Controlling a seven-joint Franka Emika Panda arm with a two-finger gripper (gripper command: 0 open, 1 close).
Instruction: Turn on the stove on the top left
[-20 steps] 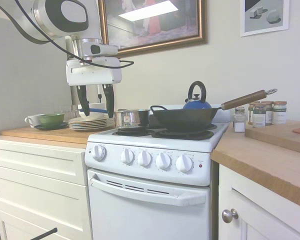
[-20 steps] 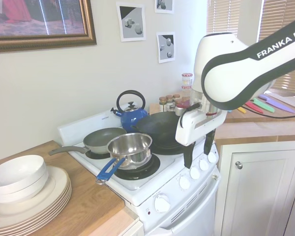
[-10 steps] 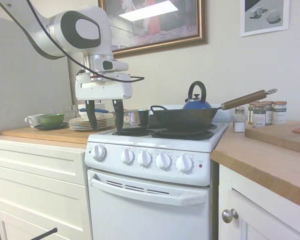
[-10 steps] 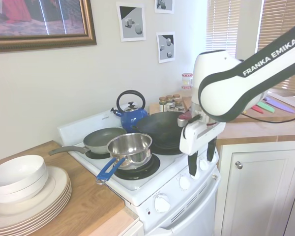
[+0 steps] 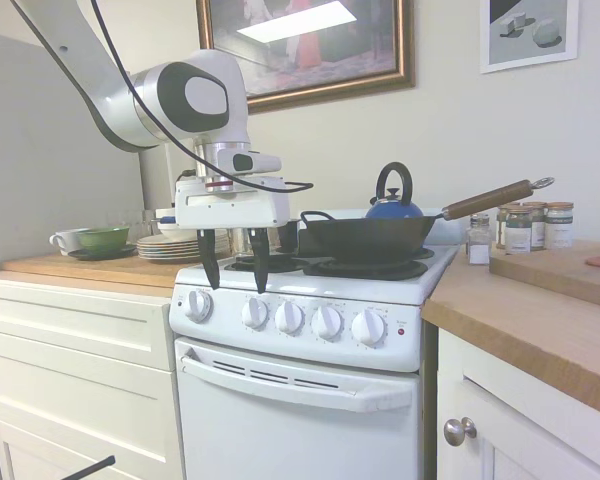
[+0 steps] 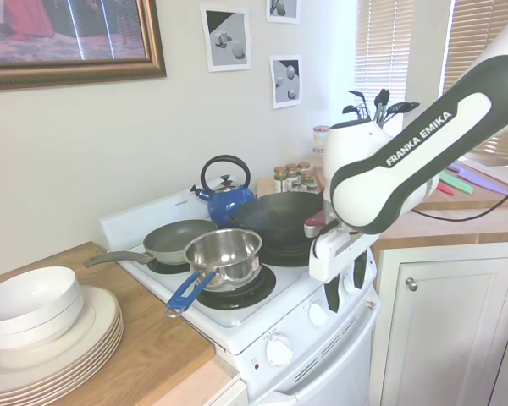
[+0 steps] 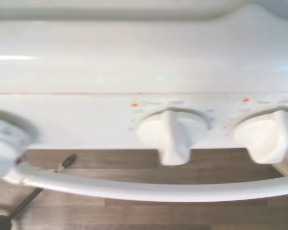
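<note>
Hanging lower and further toward the range than half a second ago, the gripper (image 5: 231,270) in the first exterior view now has its dark fingertips level with the front edge of the stove (image 5: 300,380), just above the gap between the far-left knob (image 5: 198,305) and the second knob (image 5: 255,312); its fingers stand apart, holding nothing. The white stove sits between the cream cabinets (image 5: 75,370) and a wooden counter (image 5: 540,320), with a black wok (image 5: 370,238), a blue kettle (image 5: 393,205) and a steel saucepan (image 5: 263,237) on its burners; what the pans hold cannot be seen from here. A green bowl (image 5: 102,238) and stacked plates (image 5: 175,245) rest on the left counter. From the second exterior view the gripper (image 6: 345,288) has likewise dropped against the knob row, fingers parted, while the steel saucepan (image 6: 224,254) and a grey frying pan (image 6: 179,239) both look empty, as does a white bowl (image 6: 30,303) on plates (image 6: 59,355). In the wrist view two white knobs (image 7: 169,134) fill the middle, with the oven handle (image 7: 149,189) curving beneath
</note>
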